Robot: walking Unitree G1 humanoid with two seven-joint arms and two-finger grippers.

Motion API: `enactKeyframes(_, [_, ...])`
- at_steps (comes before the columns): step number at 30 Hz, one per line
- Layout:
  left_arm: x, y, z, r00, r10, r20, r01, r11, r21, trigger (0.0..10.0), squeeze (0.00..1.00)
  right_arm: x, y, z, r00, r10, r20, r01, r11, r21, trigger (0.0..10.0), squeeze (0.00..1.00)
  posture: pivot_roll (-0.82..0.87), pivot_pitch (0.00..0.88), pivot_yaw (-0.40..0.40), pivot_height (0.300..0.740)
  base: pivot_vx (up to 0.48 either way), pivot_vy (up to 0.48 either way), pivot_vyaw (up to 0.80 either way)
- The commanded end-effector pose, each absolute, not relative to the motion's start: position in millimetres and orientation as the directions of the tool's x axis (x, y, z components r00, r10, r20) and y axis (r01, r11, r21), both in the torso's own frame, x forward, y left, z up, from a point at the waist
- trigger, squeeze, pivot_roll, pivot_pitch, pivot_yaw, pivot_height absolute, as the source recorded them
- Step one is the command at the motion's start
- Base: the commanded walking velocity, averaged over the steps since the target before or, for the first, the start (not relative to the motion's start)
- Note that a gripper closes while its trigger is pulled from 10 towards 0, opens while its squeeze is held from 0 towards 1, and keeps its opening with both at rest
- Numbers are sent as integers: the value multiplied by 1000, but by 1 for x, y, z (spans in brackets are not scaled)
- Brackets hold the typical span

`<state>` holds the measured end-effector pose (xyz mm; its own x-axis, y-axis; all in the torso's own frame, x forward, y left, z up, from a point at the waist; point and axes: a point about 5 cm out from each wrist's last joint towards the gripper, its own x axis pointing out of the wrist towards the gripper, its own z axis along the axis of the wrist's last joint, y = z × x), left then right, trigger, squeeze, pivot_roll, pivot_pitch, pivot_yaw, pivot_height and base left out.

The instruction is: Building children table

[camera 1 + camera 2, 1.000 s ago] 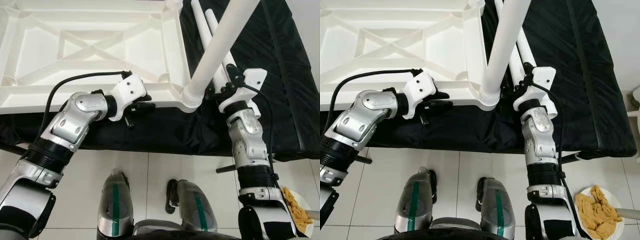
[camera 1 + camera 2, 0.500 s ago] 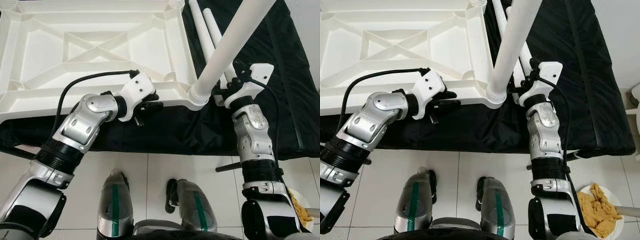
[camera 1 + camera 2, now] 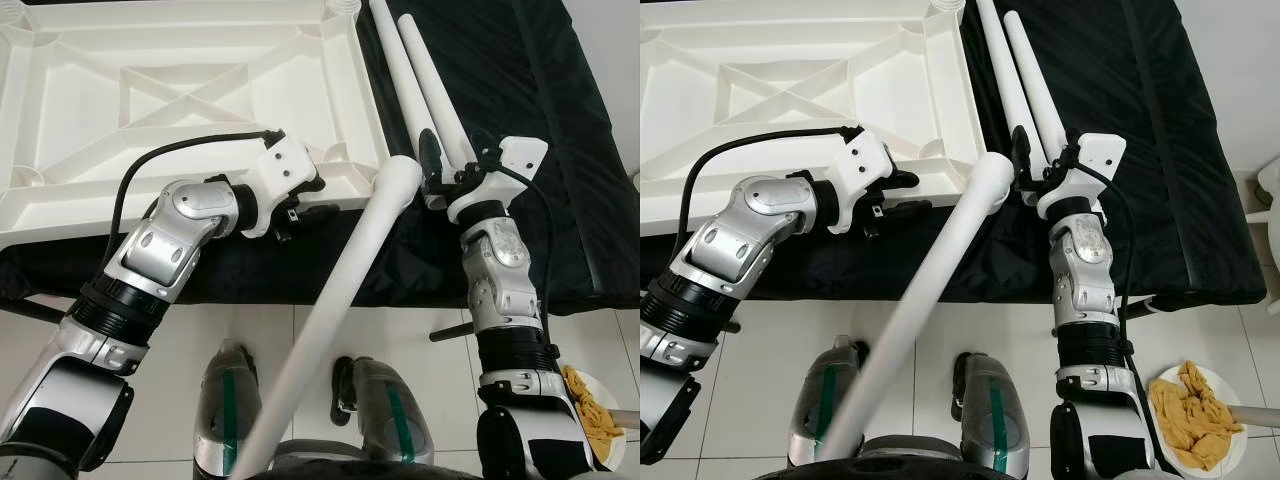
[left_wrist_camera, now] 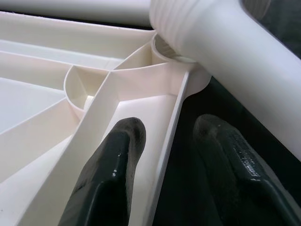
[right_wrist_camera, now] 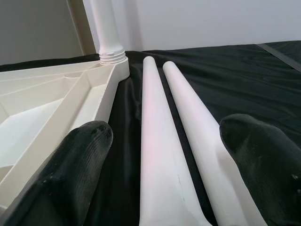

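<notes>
The white plastic tabletop [image 3: 60, 200] lies upside down on a black cloth. One white leg [image 3: 340, 300] leans steeply toward me, its ribbed end [image 4: 188, 28] resting at the near right corner socket [image 4: 162, 49]. Two loose legs [image 5: 160, 141] lie side by side on the cloth. Another leg [image 5: 107, 28] stands upright in the far right corner. My left gripper [image 3: 305, 198] is open, straddling the tabletop's near rim, one finger [image 4: 120, 146] inside and the other outside. My right gripper [image 3: 1035, 165] is open over the near ends of the loose legs.
The black-covered bench [image 3: 560, 130] ends just past my right arm, with white tiled floor [image 3: 170, 380] below. A white plate with yellow cloth [image 3: 1195, 415] sits on the floor at the right. My feet [image 3: 985, 410] stand under the tilted leg.
The leg that stood nearly upright at the near right corner has tipped over toward me. My right gripper is still by the loose legs. The left gripper stayed at the rim.
</notes>
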<state>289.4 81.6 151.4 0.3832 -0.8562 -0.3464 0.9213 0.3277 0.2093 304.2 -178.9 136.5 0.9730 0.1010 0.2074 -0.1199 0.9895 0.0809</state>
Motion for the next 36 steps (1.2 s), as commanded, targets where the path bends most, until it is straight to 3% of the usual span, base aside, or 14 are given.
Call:
enactKeyframes(1, [288,80,154,356,-867,-350,932,301,202,10000,0,303,-181,137,973,93,212,-112,991,77,10000,0,39,94,-33,740,0,0,0])
enactKeyframes(27, [290,81,155,393,-855,-338,919,357,166,10000,0,303,-180,136,973,81,216,-101,991,84,10000,0,42,85,-22,740,0,0,0])
enactKeyframes(28, [290,82,155,392,-856,-336,920,361,153,10000,1000,303,-180,136,973,79,216,-99,991,84,10000,0,41,86,-21,740,0,0,0])
enactKeyframes(34, [293,84,157,417,-844,-337,909,384,165,10000,1000,302,-180,136,973,77,217,-98,991,87,10000,0,42,87,-20,740,0,0,0])
enactKeyframes(35, [294,84,158,422,-844,-331,906,389,166,10000,0,302,-180,136,973,76,216,-97,991,87,10000,0,41,88,-19,740,0,0,0])
enactKeyframes(36, [294,84,158,422,-844,-331,906,389,166,10000,0,302,-180,136,973,76,216,-97,991,87,10000,0,41,88,-19,740,0,0,0])
